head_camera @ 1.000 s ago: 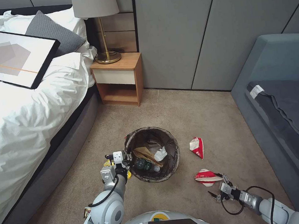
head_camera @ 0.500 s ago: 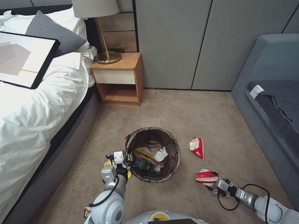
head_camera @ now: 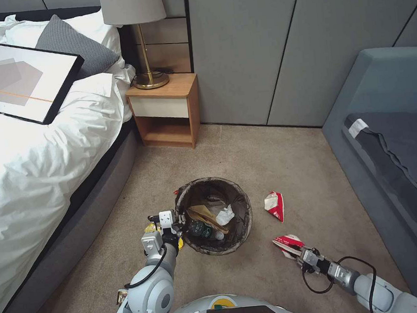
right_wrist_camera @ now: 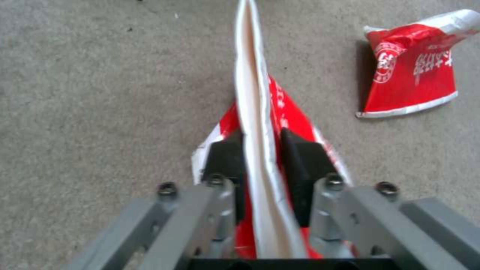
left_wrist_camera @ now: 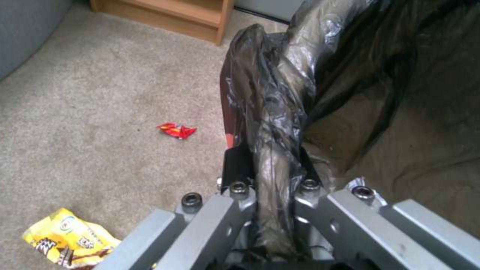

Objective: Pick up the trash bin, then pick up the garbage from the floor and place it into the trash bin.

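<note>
The trash bin (head_camera: 243, 203), round with a dark bag liner, sits on the carpet and holds a bottle (head_camera: 202, 229), a tissue (head_camera: 225, 215) and tan paper (head_camera: 204, 212). My left gripper (head_camera: 176, 222) is shut on the bin's lined rim (left_wrist_camera: 270, 112), which runs between its fingers (left_wrist_camera: 235, 165). My right gripper (head_camera: 295, 254) is shut on a crushed red-and-white cup (head_camera: 285, 242), pinched edge-on (right_wrist_camera: 252, 93) between the pads. A second crushed cup (head_camera: 274, 205) lies on the carpet a little farther off (right_wrist_camera: 415, 86).
A yellow snack wrapper (left_wrist_camera: 65, 238) and a small red wrapper (left_wrist_camera: 176, 130) lie on the carpet beside the bin. The bed (head_camera: 35, 181) runs along the left and a wooden nightstand (head_camera: 165, 112) stands behind. A grey sofa (head_camera: 389, 111) borders the right.
My right gripper moved forward to the nearer cup and shut on it, turning it on edge. The left gripper and the bin have stayed put.
</note>
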You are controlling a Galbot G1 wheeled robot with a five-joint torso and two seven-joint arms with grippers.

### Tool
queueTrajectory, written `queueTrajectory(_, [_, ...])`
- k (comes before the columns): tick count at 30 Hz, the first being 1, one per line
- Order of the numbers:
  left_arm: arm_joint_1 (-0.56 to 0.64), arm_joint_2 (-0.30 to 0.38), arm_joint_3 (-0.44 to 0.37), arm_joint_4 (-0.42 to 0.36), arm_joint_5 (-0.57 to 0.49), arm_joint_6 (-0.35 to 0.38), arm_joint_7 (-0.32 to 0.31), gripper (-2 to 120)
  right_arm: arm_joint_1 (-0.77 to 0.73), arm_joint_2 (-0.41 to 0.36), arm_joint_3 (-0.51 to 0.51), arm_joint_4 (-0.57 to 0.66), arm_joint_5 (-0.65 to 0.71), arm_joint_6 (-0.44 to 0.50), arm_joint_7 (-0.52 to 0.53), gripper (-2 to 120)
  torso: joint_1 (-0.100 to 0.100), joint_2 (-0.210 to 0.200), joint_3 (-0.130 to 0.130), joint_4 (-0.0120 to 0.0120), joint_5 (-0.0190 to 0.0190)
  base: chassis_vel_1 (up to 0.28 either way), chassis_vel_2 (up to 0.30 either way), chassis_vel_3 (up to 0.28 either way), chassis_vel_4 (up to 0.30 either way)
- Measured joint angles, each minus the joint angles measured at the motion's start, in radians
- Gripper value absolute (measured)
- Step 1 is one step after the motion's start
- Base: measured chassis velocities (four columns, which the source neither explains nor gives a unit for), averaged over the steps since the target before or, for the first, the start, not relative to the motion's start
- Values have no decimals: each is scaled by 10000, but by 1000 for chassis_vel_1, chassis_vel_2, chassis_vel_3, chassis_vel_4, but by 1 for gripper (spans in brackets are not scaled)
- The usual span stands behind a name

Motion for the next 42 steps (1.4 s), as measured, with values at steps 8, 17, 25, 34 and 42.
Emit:
queueTrajectory(8, [-29,-6,15,0,-6,1,-3,2,-27,-21,63,22,-1,14,-15,0,0,0,0,0,0,0,0,0,0])
queueTrajectory(17, [-52,22,43,0,-76,6,-10,2,-145,36,301,168,2,-12,170,0,0,0,0,-1,1,0,0,0,0])
queueTrajectory(25, [-99,165,184,-6,-129,37,-16,2,-679,-278,1760,2144,919,-476,1374,0,0,0,0,0,0,0,0,0,0])
queueTrajectory(34, [-11,280,643,-10,-54,69,-19,2,-533,-87,3961,5954,2315,-1310,3606,0,0,0,0,0,-1,0,0,0,0])
queueTrajectory(42, [-17,377,859,-7,-63,135,-20,2,-296,71,5034,9132,3658,-1889,4444,0,0,0,0,-1,4,0,0,0,0])
